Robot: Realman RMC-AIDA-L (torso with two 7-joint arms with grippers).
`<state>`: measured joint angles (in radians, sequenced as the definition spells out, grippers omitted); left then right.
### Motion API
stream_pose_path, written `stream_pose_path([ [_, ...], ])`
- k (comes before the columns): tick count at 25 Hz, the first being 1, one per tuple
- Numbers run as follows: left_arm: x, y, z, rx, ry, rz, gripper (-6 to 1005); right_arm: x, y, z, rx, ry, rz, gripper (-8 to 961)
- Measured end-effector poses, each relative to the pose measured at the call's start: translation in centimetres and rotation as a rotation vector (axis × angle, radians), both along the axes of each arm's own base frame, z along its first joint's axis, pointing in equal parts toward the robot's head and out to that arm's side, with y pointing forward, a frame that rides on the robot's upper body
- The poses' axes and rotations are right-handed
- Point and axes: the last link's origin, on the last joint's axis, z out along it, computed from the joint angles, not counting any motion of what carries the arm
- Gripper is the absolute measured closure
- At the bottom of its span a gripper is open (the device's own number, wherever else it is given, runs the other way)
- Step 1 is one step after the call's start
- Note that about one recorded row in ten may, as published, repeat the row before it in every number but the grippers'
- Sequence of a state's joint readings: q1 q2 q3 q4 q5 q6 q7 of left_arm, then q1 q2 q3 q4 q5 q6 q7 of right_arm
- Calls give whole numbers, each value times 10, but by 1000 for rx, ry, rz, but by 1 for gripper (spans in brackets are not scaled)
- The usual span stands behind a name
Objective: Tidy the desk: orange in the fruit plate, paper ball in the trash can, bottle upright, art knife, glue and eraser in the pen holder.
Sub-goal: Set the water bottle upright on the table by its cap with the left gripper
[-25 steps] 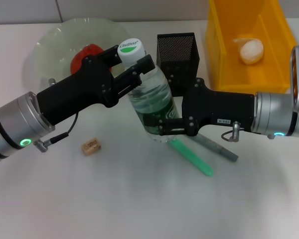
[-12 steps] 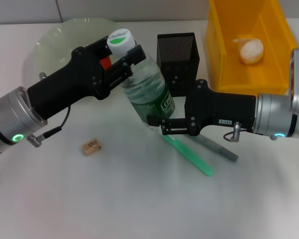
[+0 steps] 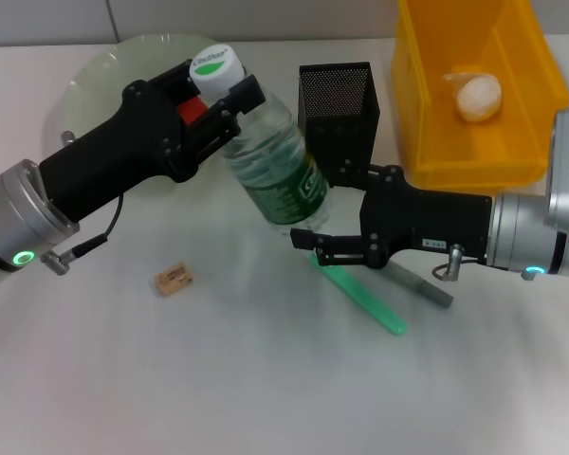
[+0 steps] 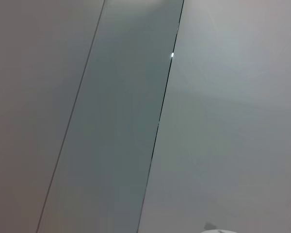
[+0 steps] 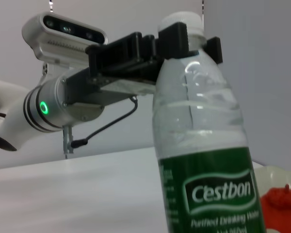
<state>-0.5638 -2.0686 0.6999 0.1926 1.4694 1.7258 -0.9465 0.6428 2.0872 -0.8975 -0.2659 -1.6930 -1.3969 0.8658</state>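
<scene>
White desk (image 3: 266, 398), plain grey wall panels behind, pretty standard setup. So the left gripper (image 3: 215, 92) has its fingers clamped around the neck of the bottle (image 3: 275, 175), right under the white cap, and the bottle hangs tilted from it with the base slanting down toward the other arm. From the right wrist camera you can see the black fingers (image 5: 177, 39) pinching either side of the cap area, green label facing that camera.

The right gripper (image 3: 308, 246) sits just below the bottle's base, fingers spread apart, nothing held between them. Directly under it lies the art knife (image 3: 360, 297), flat on the desk, and just beside that, toward the right arm's wrist, is the glue (image 3: 419, 284). Right behind this gripper stands the pen holder (image 3: 339, 100), and further out past it is the trash can (image 3: 469, 104) with the paper ball (image 3: 478, 96) inside.

Behind the left gripper is the fruit plate (image 3: 100, 81), with a bit of the orange (image 3: 186, 110) peeking out between the fingers. The eraser (image 3: 172, 279) sits on its own below the left arm, well apart from everything.
</scene>
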Motion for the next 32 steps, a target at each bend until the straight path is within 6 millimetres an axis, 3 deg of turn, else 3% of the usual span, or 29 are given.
stream_pose_path([
  [14,-17,-6,14,70,36,26,510,18,-14,-10,-28,-75,-12,121],
  [20,-32,-11,25,123,70,53,505,22,-17,-9,-25,-78,-28,121],
  [21,-41,-15,32,158,89,81,504,25,-17,-9,-18,-82,-33,121],
  [32,-71,-11,39,248,185,230,494,27,-17,-9,0,-85,-38,121],
])
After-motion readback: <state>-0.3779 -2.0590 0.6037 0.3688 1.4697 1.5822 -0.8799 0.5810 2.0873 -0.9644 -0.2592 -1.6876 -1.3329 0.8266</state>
